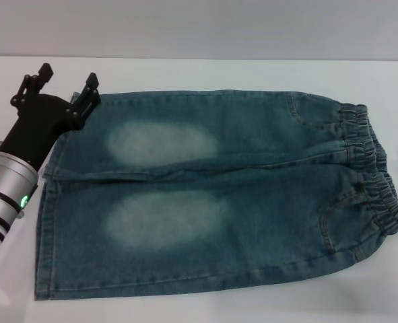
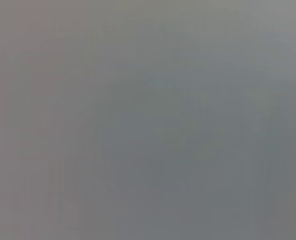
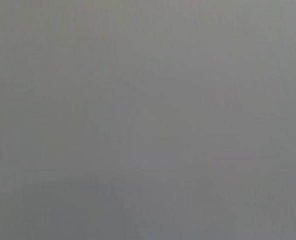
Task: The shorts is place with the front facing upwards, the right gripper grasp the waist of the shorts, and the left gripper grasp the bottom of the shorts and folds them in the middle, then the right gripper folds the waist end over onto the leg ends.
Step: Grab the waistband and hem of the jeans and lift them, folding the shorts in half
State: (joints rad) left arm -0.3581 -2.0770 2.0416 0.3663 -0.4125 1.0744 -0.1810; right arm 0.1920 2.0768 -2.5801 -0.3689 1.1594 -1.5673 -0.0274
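Your left gripper [image 1: 69, 79] has its fingers [image 1: 91, 83] spread wide and is holding nothing; seen from the head, it overlaps the far corner of the bottom of the shorts [image 1: 46, 202]. Rightward from those fingers, the shorts [image 1: 212, 195] are lying flat on the white worktop [image 1: 185, 74]: soft, limp denim, likely sagging when lifted. At the right end, the waist of the shorts [image 1: 377, 178] is puckering, offering a thick grip. Your right gripper isn't showing.

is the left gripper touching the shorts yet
Cannot tell. In the head view the open left gripper overlaps the far leg-end corner of the shorts; height unclear.
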